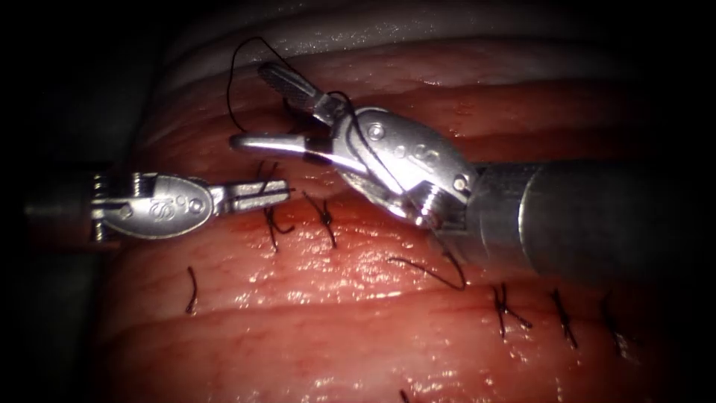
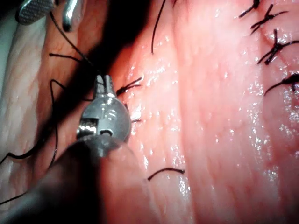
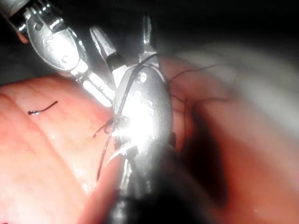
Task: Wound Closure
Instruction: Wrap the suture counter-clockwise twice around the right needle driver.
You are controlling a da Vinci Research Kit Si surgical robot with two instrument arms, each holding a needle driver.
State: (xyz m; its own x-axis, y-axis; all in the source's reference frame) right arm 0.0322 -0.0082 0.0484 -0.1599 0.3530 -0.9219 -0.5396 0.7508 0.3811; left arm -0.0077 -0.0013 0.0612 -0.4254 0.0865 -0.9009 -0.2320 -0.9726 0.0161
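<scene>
The tissue carries a row of tied black stitches across the cut. My left tool comes in from the left, jaws shut on the thread just above the leftmost knot; the left wrist view shows the same hold. The right tool hovers just beyond it with jaws spread wide and nothing between them, as the right wrist view confirms. Black thread arcs up behind the right tool and drapes over its wrist.
Loose cut ends of thread lie on the tissue: one at the left, one under the right tool's shaft. More knotted stitches sit at the right. The tissue's pale far edge runs behind the tools.
</scene>
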